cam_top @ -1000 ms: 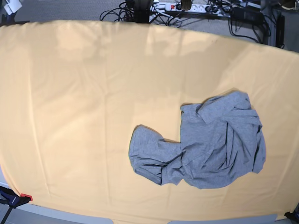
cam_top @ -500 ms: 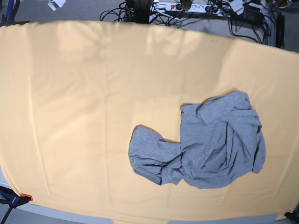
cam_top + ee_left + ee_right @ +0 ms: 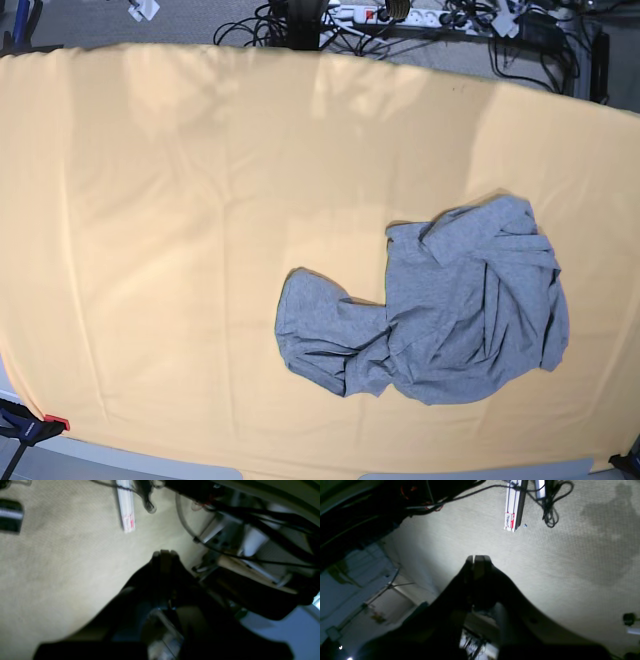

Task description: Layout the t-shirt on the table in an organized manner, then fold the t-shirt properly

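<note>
Grey t-shirt [image 3: 450, 310] lies crumpled on the worktop [image 3: 180, 250], right of centre and toward the near edge in the base view. It is bunched, not spread: a rounded lobe pokes out to its left, the larger mass to the right is heavily creased with folds running diagonally. The worktop is covered by a pale yellow-orange cloth with faint crease lines; it extends well beyond the shirt on all sides. Neither arm appears over the worktop in the base view. Beyond the far edge, a tangle of black cables [image 3: 290, 25] and a white power strip [image 3: 360, 14] sit on grey carpet. A clamp with a red tip [image 3: 40, 425] grips the near left corner of the cloth. Left wrist view: left gripper [image 3: 165, 555] is dark and blurred, pointed down at beige carpet [image 3: 62, 562], jaws pressed together with nothing between them. A white power strip [image 3: 126, 507] lies on the floor ahead of it, and black cables [image 3: 262, 527] and pale metal framework fill the right side. Right wrist view: right gripper [image 3: 478, 559] likewise hangs over carpet [image 3: 557, 567], jaws clenched tip to tip, empty. A white power strip [image 3: 513, 505] and a looped black cable [image 3: 551, 502] lie on the floor beyond it. The shirt is not in either wrist view.
</note>
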Robot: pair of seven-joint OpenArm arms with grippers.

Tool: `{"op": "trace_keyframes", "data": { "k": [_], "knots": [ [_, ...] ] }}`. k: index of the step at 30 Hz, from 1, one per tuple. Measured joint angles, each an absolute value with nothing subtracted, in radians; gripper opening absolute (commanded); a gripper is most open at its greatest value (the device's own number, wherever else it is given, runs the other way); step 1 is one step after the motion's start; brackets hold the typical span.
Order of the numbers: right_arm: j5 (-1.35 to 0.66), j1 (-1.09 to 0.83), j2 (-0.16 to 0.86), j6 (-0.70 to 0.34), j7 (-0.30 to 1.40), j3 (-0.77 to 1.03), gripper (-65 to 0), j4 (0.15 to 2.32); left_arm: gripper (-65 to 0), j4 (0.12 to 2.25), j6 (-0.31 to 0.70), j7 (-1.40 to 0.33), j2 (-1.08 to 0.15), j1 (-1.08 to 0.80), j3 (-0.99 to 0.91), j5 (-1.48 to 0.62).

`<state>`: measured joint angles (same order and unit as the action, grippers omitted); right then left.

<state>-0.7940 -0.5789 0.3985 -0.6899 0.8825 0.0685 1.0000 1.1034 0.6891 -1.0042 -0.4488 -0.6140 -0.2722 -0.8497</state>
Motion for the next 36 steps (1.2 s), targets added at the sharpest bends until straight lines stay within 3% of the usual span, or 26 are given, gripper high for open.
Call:
{"op": "trace_keyframes", "data": {
  "k": [3,8,17,22,27,36],
  "knots": [
    [-0.793,-0.535,0.399,-0.689,0.837,0.029,-65.0,0.928,-65.0,1.046,0.685,-0.834,-0.445,-0.586,-0.170,-0.727],
    [-0.572,-0.513,0.388,-0.685,0.592,-0.004,-65.0,0.914,-65.0,0.968,0.562,-0.675,-0.413,-0.495,-0.058,-0.516],
    [-0.307,-0.504,0.266,-0.447,0.289,-0.004,-65.0,0.913,-65.0,0.810,0.321,-0.220,-0.268,-0.394,-0.008,-0.175],
    [-0.258,-0.452,0.226,-0.398,0.272,-0.049,-65.0,0.873,-65.0,0.768,0.213,-0.190,-0.173,-0.393,-0.008,-0.174],
    [-0.261,-0.357,0.225,-0.324,0.239,-0.204,-65.0,0.770,-65.0,0.768,0.075,-0.128,-0.088,-0.390,-0.007,-0.123],
    [-0.260,-0.285,0.223,-0.287,0.224,-0.397,-65.0,0.726,-65.0,0.765,0.044,-0.078,-0.064,-0.377,-0.006,-0.096]
  ]
}}
